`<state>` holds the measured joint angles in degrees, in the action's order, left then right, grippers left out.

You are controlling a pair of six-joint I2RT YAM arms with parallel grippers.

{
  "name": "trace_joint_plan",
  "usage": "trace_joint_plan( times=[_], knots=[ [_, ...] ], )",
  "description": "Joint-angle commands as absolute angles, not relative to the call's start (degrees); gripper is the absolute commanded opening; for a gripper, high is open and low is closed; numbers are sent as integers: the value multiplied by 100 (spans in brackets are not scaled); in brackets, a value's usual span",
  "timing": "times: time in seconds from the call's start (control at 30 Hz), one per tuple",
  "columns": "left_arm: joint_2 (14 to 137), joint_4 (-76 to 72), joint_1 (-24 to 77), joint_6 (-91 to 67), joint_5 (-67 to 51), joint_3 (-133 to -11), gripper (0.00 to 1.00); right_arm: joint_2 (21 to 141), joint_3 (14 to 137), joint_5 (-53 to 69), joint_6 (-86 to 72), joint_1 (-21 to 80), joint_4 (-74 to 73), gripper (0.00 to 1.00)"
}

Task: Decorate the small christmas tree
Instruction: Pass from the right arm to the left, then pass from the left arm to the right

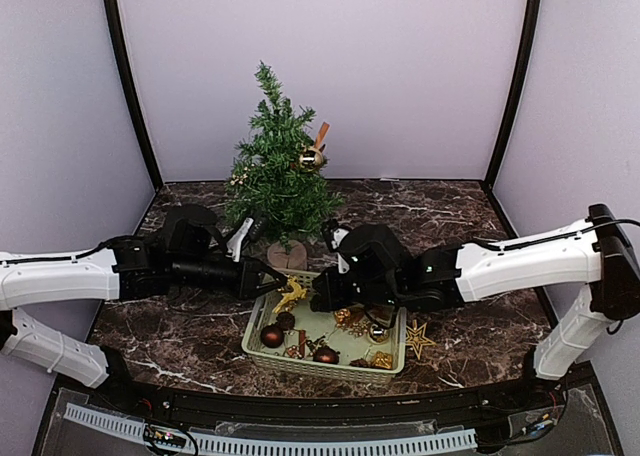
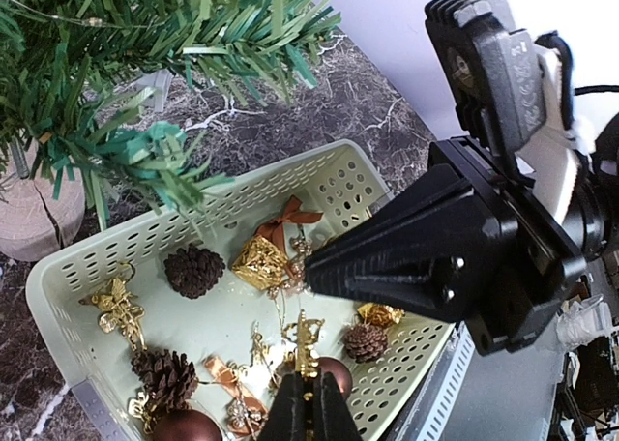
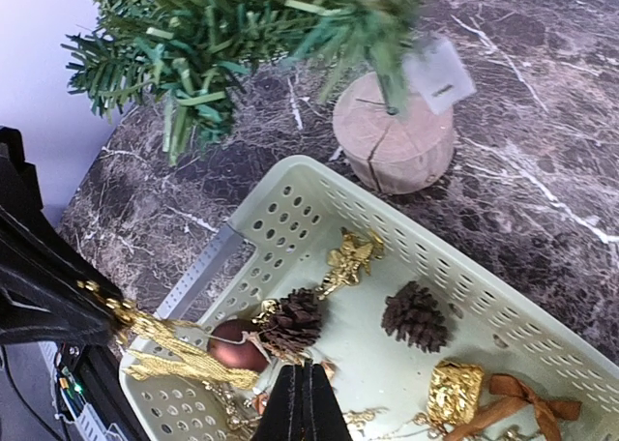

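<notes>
Where one tree (image 1: pixel 275 166) stands, one basket (image 1: pixel 330 368).

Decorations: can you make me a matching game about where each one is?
Things:
1 bell
2 star
3 pine cone
4 gold deer

Places:
A lying in the basket
B hanging on the tree
C held in the left jaws
D on the table, beside the basket

Pairs: 1-B, 2-D, 3-A, 4-C

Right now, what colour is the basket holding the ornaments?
Pale green with grey handles, with rows of small holes in the walls of the basket; it shows best in the right wrist view.
</notes>
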<state>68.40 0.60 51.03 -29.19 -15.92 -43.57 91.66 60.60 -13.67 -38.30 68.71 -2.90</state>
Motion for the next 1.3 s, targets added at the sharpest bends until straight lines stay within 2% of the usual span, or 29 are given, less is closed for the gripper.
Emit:
trace_joint_plan(
  times=[0.0,0.27,0.3,0.33,0.4,0.47,0.57,0.7,0.8,0.9,0.93,1.0,1.03,1.2,1.27],
  knots=[
    [6523,148,5117,-2866,-1643,-4212,0,8784,5846,-1720,-3942,6856,-365,0],
    [6379,211,5111,-2372,-2649,-4236,0,8427,5253,-1019,-4024,6461,-568,0],
    [6345,233,5114,-2270,-2756,-4241,0,8349,5130,-899,-4046,6388,-562,3],
    [6293,267,5115,-2229,-2811,-4248,0,8266,5023,-706,-4029,6325,-515,15],
    [6225,250,5115,-2129,-3067,-4272,0,8073,4864,-355,-3908,6247,-408,48],
    [6170,128,5115,-2084,-3410,-4279,0,7835,4740,-240,-3820,6239,-323,67],
    [6095,-191,5115,-2098,-3967,-4239,0,7366,4450,-75,-3803,6174,103,79],
    [6106,-340,5115,-2099,-4206,-4309,0,6808,3896,743,-4044,5915,1183,86],
    [6108,-189,5111,-2046,-4088,-4403,0,6781,3777,1072,-4103,5820,1486,88],
    [6096,151,5109,-1938,-3713,-4498,0,7203,4235,617,-3856,5822,241,84],
    [6089,194,5107,-1931,-3541,-4503,0,7348,4393,439,-3807,5819,-167,78],
    [6053,235,5107,-1948,-3374,-4483,0,7468,4458,572,-3733,5826,-168,56],
    [6024,215,5106,-1967,-3339,-4454,0,7421,4393,759,-3735,5820,84,51],
    [5894,-390,5106,-2222,-3557,-4266,0,7231,4007,1733,-3998,5794,1537,53],
    [5844,-812,5106,-2337,-3721,-4124,0,7273,3870,2193,-4225,5797,2198,51]
  ],
)
